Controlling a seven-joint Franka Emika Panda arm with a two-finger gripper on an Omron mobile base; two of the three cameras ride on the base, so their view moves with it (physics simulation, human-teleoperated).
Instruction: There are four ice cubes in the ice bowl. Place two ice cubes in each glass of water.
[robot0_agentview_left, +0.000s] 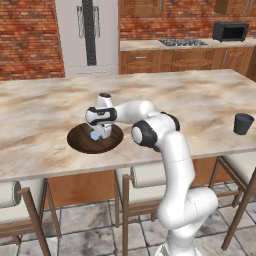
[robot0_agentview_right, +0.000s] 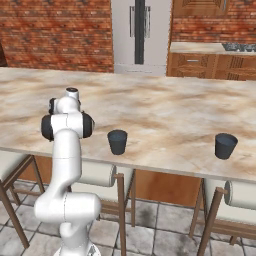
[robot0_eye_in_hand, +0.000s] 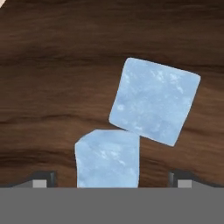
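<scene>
Your gripper (robot0_eye_in_hand: 109, 177) sits low in the ice bowl (robot0_agentview_left: 80, 142), jaws spread wide with one ice cube (robot0_eye_in_hand: 108, 158) between the fingertips, a second cube (robot0_eye_in_hand: 154, 100) touching it just beyond; both glasses (robot0_agentview_right: 117, 141) (robot0_agentview_right: 225, 145) stand well off to the right

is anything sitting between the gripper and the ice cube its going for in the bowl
Nothing visible does. In the hand view the open gripper has the nearer ice cube right between its fingertips, on the ice bowl. A second ice cube touches its far corner, beyond the fingers, not in the way.
</scene>
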